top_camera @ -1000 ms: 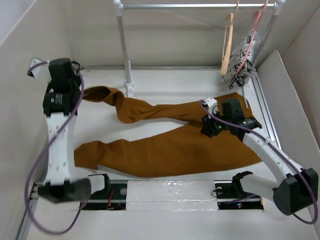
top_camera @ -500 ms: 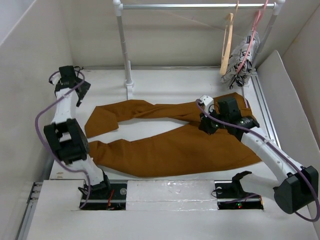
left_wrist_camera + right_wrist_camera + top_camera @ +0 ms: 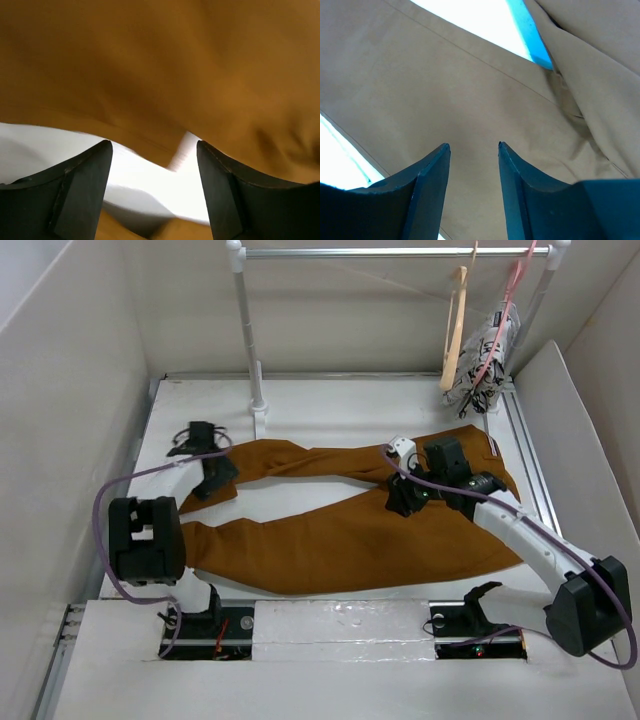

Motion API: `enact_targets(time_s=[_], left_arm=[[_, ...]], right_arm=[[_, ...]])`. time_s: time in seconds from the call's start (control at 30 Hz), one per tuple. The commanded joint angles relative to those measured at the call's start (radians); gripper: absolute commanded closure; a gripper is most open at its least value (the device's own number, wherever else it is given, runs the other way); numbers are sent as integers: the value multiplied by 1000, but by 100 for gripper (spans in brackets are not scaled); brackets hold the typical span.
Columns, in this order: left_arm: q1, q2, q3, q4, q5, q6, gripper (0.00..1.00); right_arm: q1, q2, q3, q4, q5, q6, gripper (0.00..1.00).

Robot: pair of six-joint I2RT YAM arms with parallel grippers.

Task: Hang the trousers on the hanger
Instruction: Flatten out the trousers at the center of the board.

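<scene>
The rust-brown trousers (image 3: pixel 330 540) lie flat on the white table, waist to the right and both legs running left. My left gripper (image 3: pixel 215 478) is low at the cuff end of the far leg. In the left wrist view it (image 3: pixel 154 145) is open, with white table between the fingers and brown cloth (image 3: pixel 160 65) just beyond. My right gripper (image 3: pixel 400 498) hovers over the crotch area, and in the right wrist view it (image 3: pixel 473 145) is open above smooth cloth (image 3: pixel 445 90), gripping nothing. The tan wooden hanger (image 3: pixel 456 330) hangs from the rail at the back right.
A metal rail (image 3: pixel 380 253) on white posts (image 3: pixel 250 340) spans the back. A pink hanger with black-and-white patterned cloth (image 3: pixel 490 355) hangs beside the wooden one. White walls enclose the table, and a metal track (image 3: pixel 527 465) runs along its right side.
The left arm has swung down from the left wall to the far leg's cuff, which now lies further right and nearer. The right gripper has shifted slightly left over the trousers.
</scene>
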Motion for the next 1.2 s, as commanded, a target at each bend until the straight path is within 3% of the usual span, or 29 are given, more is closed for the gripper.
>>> enact_targets(time_s=[0.0, 0.13, 0.27, 0.4, 0.47, 0.57, 0.87, 0.9, 0.93, 1.0, 1.03, 1.17], left_arm=[[-202, -20, 109, -54, -124, 76, 35], [-228, 14, 107, -69, -182, 82, 39], [-228, 67, 113, -114, -272, 97, 59], [-228, 78, 95, -138, -348, 94, 58], [-228, 78, 69, -112, -336, 122, 51], [-228, 118, 80, -108, -299, 117, 49], [-248, 153, 58, -72, -245, 160, 54], [-248, 164, 60, -72, -262, 157, 58], [-248, 175, 61, -77, -270, 156, 76], [-248, 192, 73, -97, -303, 147, 96], [-248, 189, 80, -108, -319, 137, 100], [-248, 62, 153, -209, -415, 119, 100]], right_arm=[[18, -19, -21, 55, -29, -4, 51], [18, -47, -39, 52, -23, 2, 51], [18, -73, -39, 39, -16, 2, 51], [9, -85, -27, 30, -11, 1, 51], [9, -87, -24, 35, -13, 4, 51], [9, -88, -19, 36, -22, 7, 51], [9, -116, -47, 38, -17, 15, 51], [9, -117, -56, 44, -23, 18, 51], [9, -117, -59, 45, -26, 19, 51], [18, -120, -59, 41, -28, 19, 51], [18, -124, -58, 39, -25, 19, 51], [18, -134, -52, 29, -23, 16, 51]])
